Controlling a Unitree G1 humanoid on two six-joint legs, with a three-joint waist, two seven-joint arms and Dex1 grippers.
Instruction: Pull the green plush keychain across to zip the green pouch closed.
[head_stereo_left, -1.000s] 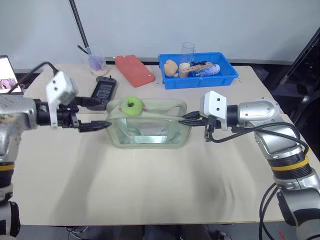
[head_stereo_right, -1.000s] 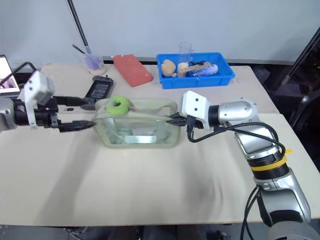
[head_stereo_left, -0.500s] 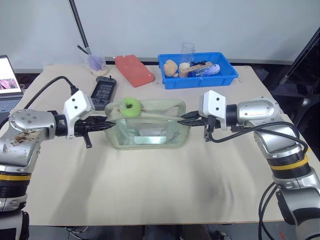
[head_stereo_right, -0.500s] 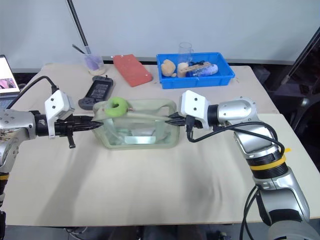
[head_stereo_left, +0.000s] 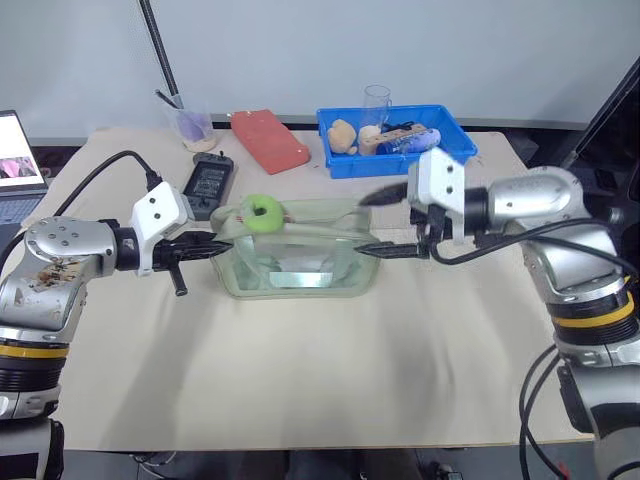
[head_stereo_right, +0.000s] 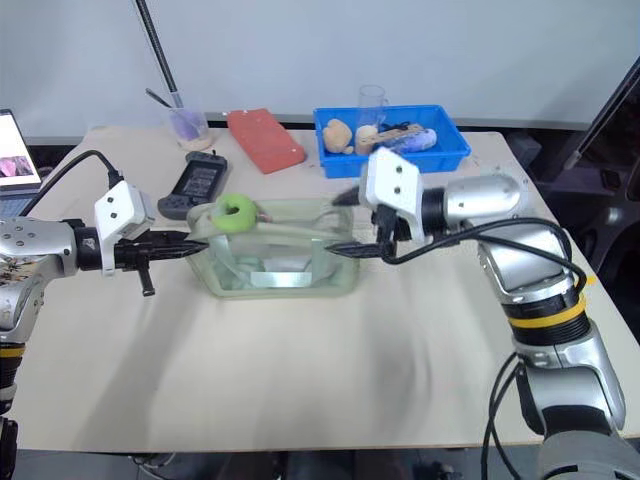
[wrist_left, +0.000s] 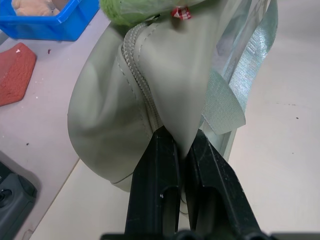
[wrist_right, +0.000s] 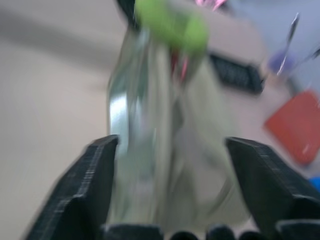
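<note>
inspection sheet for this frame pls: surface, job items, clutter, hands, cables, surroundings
Surface: beige table.
Job items: pouch mid-table; keychain on its top, at the left end.
Clutter: blue tray holding small items, red pad, black remote, cup.
Hands: left hand shut on the pouch's end; right hand open at the other end.
Cables: black leads along both arms.
Surroundings: laptop, grey wall.

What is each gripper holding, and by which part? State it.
The left gripper is shut on the pouch, pinching the fabric at its end near the keychain. The right gripper is open, holding nothing.
</note>
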